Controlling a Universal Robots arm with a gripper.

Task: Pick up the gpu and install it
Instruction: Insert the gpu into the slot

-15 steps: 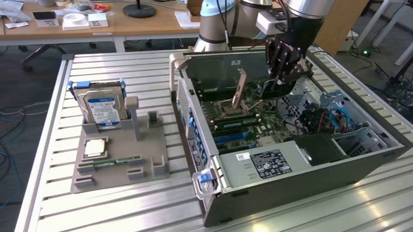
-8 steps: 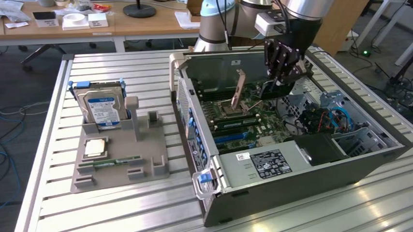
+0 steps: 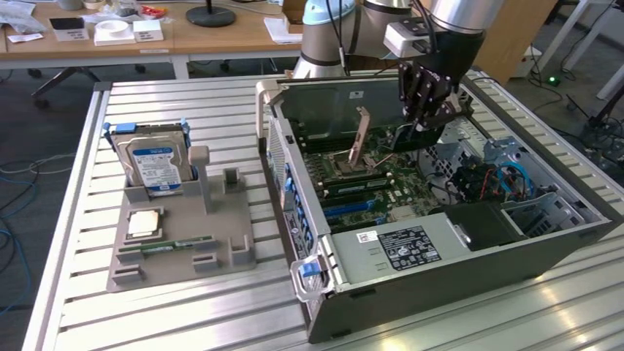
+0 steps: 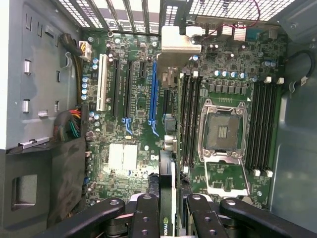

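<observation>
Closest to the wrist camera, the black metal fingers [image 4: 143,218] of your gripper [image 4: 168,220] are clamped on the gpu [image 4: 168,173], the thin flat card seen here edge-on as a narrow dark strip. It runs away from the jaws to a silver mounting bracket [image 4: 181,39] at its far end. The pick-up part of the job looks done, because the card is off the bench and held between the jaws. In the exterior view the gripper [image 3: 429,121] is lowered into the open grey metal computer case [image 3: 487,263]. A tan-brown plate [image 3: 363,135] stands upright out to one side of the jaws, above the green motherboard [image 3: 381,183]. Installation looks unfinished. Straight below the jaws lies the motherboard [image 4: 223,178]. The long blue expansion slot [image 4: 153,89] runs just beside the line of the held card rather than clearly under it. The square silver-framed processor socket [image 4: 223,131] sits on the other side of the card. You can't tell from these views whether the card's lower edge touches any slot, but it appears to hang above the board, not seated. Well away from the jaws, outside the case, the grey plastic parts holder [image 3: 175,256] holds the boxy silver hard drive with its blue-and-white label [image 3: 156,164]. Lining the card up and pressing it home seem to be what is left.
</observation>
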